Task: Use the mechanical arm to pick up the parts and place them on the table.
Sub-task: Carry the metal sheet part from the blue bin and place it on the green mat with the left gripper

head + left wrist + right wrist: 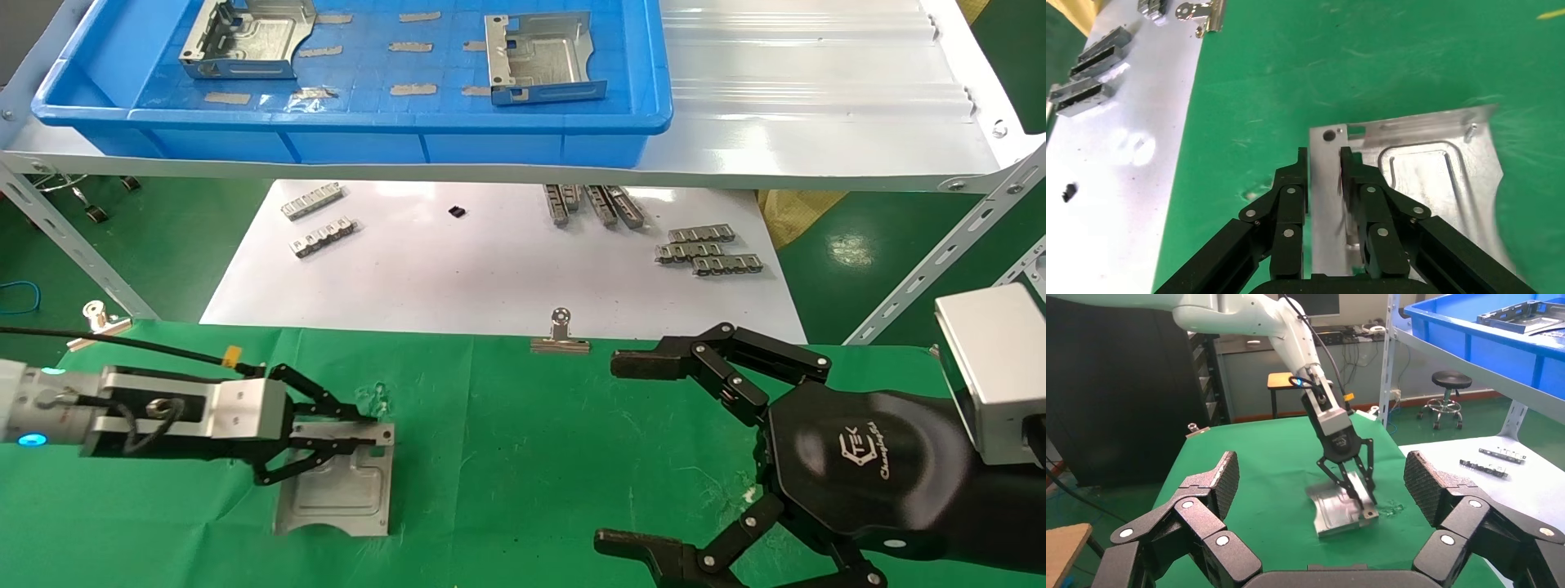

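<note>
One silvery bracket (339,490) lies on the green table (531,457), at its left. My left gripper (372,433) reaches in low from the left, its two fingers closed on the bracket's folded-up far rim. The left wrist view shows the rim strip of the bracket (1425,177) pinched between the fingertips of the left gripper (1324,162). Two more brackets (245,37) (543,53) lie in the blue tray (409,122) on the shelf. My right gripper (613,453) hovers wide open and empty over the table's right side. Its wrist view shows the bracket (1337,511) farther off.
The white metal shelf (817,98) overhangs the far side, with slanted legs at both ends. A white sheet (490,269) beneath it carries small grey notched strips (707,249). Binder clips (560,335) (98,318) hold the cloth's far edge.
</note>
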Available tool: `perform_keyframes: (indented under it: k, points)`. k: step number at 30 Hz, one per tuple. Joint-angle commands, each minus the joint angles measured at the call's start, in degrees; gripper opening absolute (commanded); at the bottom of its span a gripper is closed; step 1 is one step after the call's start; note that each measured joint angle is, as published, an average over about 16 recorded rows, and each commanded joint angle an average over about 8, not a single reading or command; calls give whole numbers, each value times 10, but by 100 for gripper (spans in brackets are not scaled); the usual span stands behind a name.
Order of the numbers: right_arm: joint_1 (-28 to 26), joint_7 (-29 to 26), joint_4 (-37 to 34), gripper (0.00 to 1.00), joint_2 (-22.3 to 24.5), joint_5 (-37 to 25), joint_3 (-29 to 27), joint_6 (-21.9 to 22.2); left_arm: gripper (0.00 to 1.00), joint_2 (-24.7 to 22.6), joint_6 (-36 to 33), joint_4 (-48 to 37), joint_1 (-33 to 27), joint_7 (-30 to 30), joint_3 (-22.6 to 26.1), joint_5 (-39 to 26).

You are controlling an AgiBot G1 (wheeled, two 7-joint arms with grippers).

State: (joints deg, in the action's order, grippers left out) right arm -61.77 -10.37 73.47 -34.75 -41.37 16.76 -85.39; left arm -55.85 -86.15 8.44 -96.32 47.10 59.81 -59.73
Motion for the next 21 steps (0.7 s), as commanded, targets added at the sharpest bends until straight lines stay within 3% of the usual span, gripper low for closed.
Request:
perform_keyframes:
  k: [1, 14, 21]
  points:
    - [0, 0, 0, 100, 0, 0, 0, 0, 100, -9, 9, -11, -2, 8, 1, -2]
    - [0, 0, 0, 100, 0, 0, 1, 0, 100, -18, -25, -41, -18, 21, -8, 12]
    - [0, 0, 0, 100, 0, 1, 1, 0, 100, 7, -53, -45, -1, -82, -37, 65]
